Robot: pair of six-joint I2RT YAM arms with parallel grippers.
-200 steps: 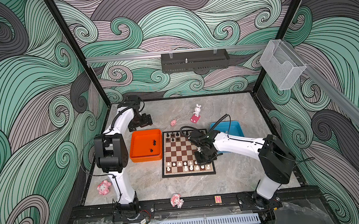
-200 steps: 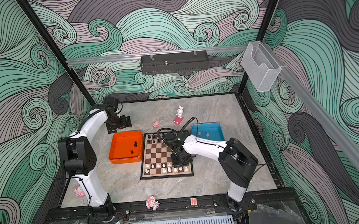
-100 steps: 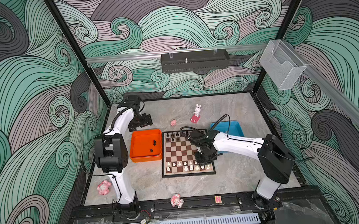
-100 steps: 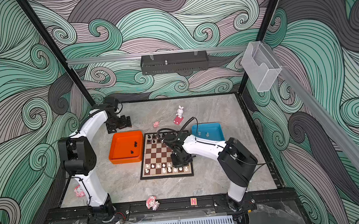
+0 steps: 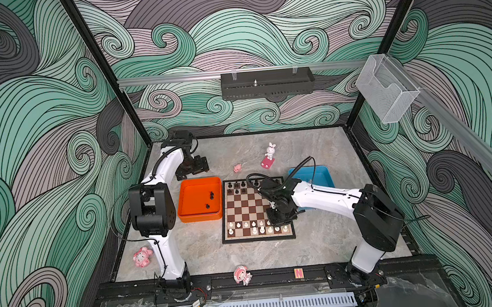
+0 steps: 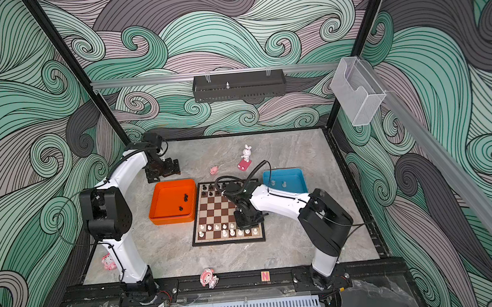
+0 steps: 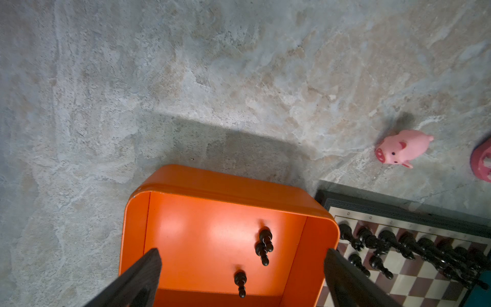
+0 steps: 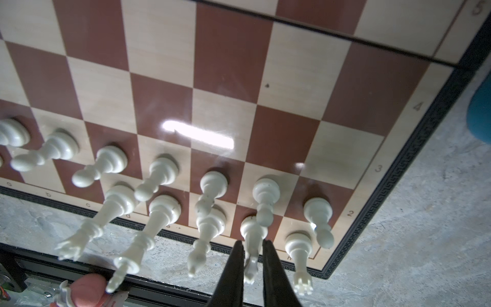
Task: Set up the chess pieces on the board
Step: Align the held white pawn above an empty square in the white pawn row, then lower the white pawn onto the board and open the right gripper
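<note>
Between right hand (image 8: 252, 243) fingers (image 8: 233, 271): white piece (image 8: 252, 230), hidden in top views.

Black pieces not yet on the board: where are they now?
The black pieces lie inside the orange tray, left of the board in both top views: a close pair and a single, toward its board side.

Readable marks: the board's rim and one small tile

In the right wrist view, the board (image 8: 397, 137) rim carries the numbers 5, 4, 3, 2 down one edge and the letters b, c, d, h along another. In both top views a small tile (image 5: 298, 273) on the front rail (image 5: 267, 275) shows "N".
</note>
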